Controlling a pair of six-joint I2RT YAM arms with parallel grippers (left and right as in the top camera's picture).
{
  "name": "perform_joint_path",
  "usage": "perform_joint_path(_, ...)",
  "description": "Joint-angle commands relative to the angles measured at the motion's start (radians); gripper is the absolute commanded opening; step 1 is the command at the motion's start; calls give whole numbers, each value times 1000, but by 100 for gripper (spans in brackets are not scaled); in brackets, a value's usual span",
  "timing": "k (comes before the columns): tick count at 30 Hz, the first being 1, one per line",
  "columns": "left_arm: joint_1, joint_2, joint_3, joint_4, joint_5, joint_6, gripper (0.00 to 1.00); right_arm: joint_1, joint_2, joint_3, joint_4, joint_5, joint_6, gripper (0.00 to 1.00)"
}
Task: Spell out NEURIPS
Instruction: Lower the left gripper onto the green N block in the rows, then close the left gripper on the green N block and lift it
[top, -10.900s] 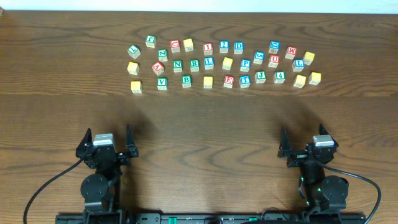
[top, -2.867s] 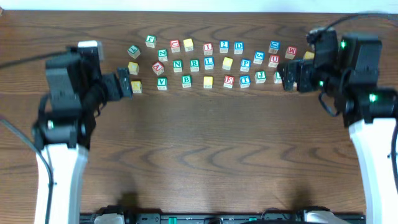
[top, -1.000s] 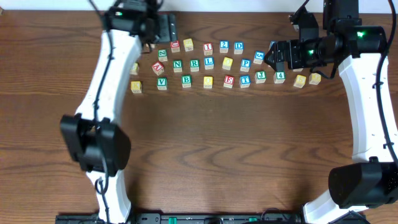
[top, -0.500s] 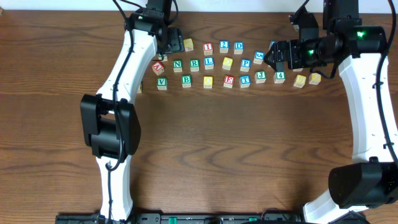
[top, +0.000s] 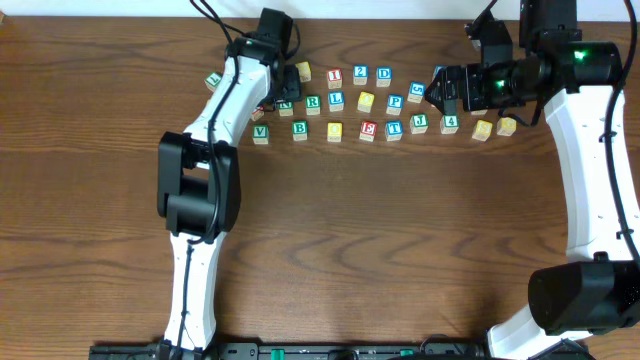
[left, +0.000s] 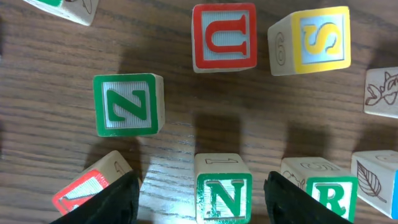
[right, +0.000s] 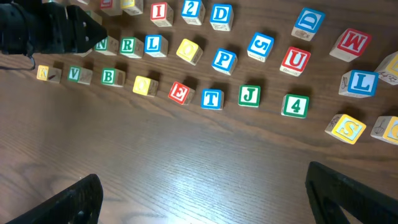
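My left gripper is open and straddles the green N cube, with a gap on each side. The green R sits just right of it, and a second green N lies turned behind it. A red cube reading like a U and a yellow S stand further back. In the right wrist view I see red I, blue P, red U and red E. My right gripper hangs open over the letter cubes.
Other letter cubes fill three loose rows across the back of the table: L, T, J, a 4, W. A red cube lies partly beneath my left finger.
My left arm has reached forward from the front of the table to the green N, and its jaws have narrowed around it. The right arm has moved forward and up.
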Motion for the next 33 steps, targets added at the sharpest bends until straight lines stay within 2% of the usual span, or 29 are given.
perform_joint_path(1, -5, 7, 16, 18, -26, 3, 63, 14, -3, 18, -2, -16, -13, 99)
perform_joint_path(20, -19, 8, -40, 53, -27, 6, 62, 14, -3, 18, -2, -16, -13, 99)
perform_joint_path(30, -21, 10, -56, 63, -28, 5, 50, 14, -3, 18, -2, -16, -13, 99)
perform_joint_path(33, -24, 10, -66, 64, -28, 5, 50, 14, -3, 18, -2, -16, -13, 99)
